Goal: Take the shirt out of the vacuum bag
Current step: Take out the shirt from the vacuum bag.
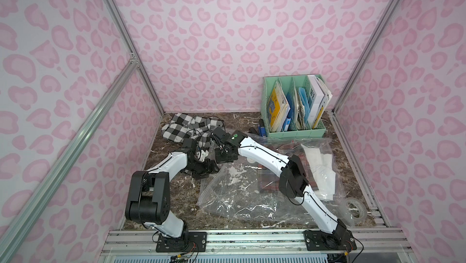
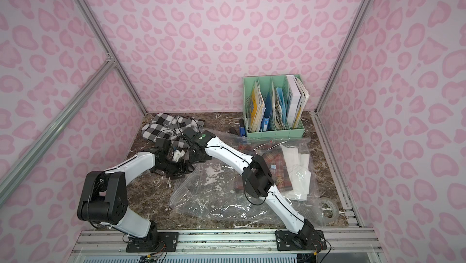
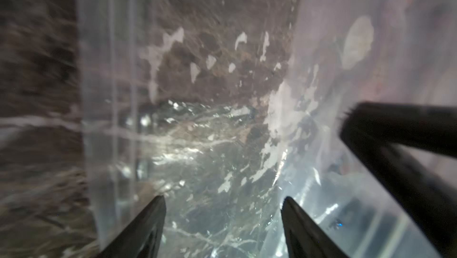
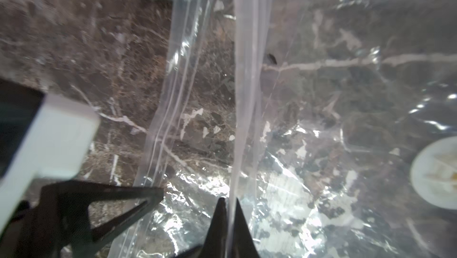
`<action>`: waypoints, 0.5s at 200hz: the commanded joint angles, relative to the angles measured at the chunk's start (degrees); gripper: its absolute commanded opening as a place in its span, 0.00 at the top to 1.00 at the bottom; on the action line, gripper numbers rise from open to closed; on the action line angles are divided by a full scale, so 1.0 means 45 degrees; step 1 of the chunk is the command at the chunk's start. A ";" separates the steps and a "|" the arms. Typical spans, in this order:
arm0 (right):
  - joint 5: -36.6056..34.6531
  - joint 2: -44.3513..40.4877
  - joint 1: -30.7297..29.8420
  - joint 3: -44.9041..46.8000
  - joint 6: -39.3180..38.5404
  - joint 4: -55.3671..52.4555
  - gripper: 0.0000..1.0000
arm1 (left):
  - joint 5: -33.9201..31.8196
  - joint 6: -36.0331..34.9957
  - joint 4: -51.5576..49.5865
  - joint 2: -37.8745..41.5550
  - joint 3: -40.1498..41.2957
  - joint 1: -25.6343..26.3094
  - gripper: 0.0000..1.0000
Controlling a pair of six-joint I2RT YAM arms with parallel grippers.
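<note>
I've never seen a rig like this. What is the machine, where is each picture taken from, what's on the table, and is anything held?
Two small robot arms, the left arm and the right arm, are bolted to a front rail. Both top views look down from one overhead camera pair; the other two come from a camera on each wrist. On the marble-patterned table lies the clear vacuum bag with its round white valve. A red plaid garment and white cloth lie under clear plastic on the right arm's side. At the back: a checked cloth and a green file rack; near the front, a tape roll. The right fingers are shut on an edge strip of the bag; the left fingers are open, holding nothing.
</note>
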State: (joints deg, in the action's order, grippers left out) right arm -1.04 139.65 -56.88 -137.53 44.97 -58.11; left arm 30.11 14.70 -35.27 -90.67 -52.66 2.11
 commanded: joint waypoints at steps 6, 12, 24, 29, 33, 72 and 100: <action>-0.0875 -0.1190 -0.0152 -0.0081 0.0222 -0.0051 1.00 | -0.1435 0.0053 -0.0527 0.0347 -0.0315 -0.0822 0.24; -0.0902 -0.1395 -0.0195 -0.0038 0.0258 -0.0120 1.00 | -0.1640 0.0137 -0.0591 0.0446 -0.0555 -0.0838 0.24; -0.0802 -0.1767 -0.0306 0.0023 0.0261 -0.0173 1.00 | -0.1689 0.0406 -0.0602 0.0563 -0.1171 -0.0850 0.23; -0.0709 -0.1814 -0.0359 0.0042 0.0260 -0.0201 1.00 | -0.1588 0.0561 -0.0598 0.0598 -0.1460 -0.0840 0.22; -0.0647 -0.1827 -0.0412 0.0055 0.0260 -0.0239 1.00 | -0.1482 0.0673 -0.0582 0.0609 -0.1694 -0.0846 0.22; -0.0408 -0.2168 -0.0756 0.0114 0.0465 -0.0592 1.00 | -0.0465 0.1343 -0.0969 0.0964 -0.3961 -0.0821 0.21; -0.0197 -0.2191 -0.0794 0.0114 0.0573 -0.0440 1.00 | 0.0164 0.1304 -0.1028 0.1450 -0.3794 -0.0835 0.32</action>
State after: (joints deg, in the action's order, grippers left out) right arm -3.03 130.21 -60.38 -137.10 46.50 -60.01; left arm 27.42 19.64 -37.98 -85.62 -70.70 -1.61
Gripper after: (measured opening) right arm 0.054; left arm 0.749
